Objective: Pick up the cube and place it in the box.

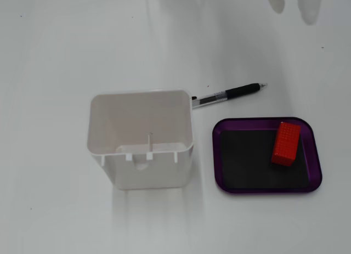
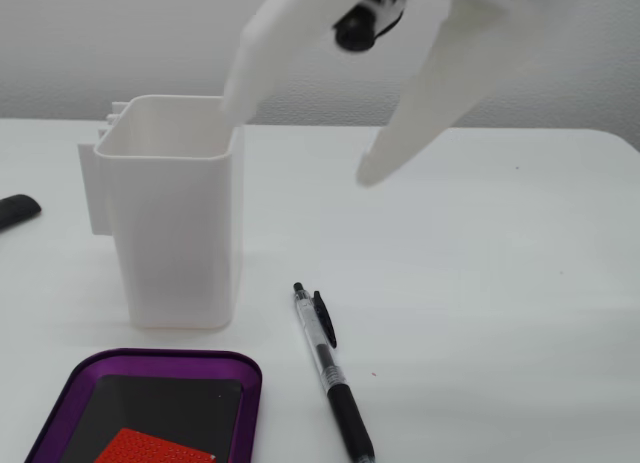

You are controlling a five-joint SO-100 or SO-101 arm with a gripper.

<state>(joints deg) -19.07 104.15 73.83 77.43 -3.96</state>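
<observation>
Where the black floor of the box (image 1: 263, 185) meets its right rim in a fixed view from above, lies the cube (image 1: 286, 143), flat on one long face, long axis running near to far with a slight tilt, nothing touching it. Seen again in a fixed view from table height as a sliver of ribbed red (image 2: 155, 447) at the bottom edge, resting on the dark floor inside the glossy purple rim (image 2: 245, 378).

Raised well clear of the box: the gripper (image 2: 298, 143), two white fingers (image 2: 425, 103) splayed wide apart with nothing between them, tips pointing down toward the table. Left tip overlapping the far rim of the white bin (image 2: 170, 213) in that view; whether touching or only in front, cannot tell. From above, only the two blurred pale tips (image 1: 296, 3) showing at the top edge, far beyond the box.

Left of the box, standing upright and open at the top: the white bin (image 1: 141, 139), a thin post rising from its floor, otherwise empty. Between bin and box, on the far side: a pen (image 1: 227, 94) with clear barrel and black grip, lying slantwise on the white table (image 1: 55, 56), its clip end close to the bin's far right corner, its tip pointing right. At the left edge of the table-height view, a dark object (image 2: 15, 211), too cropped to name.
</observation>
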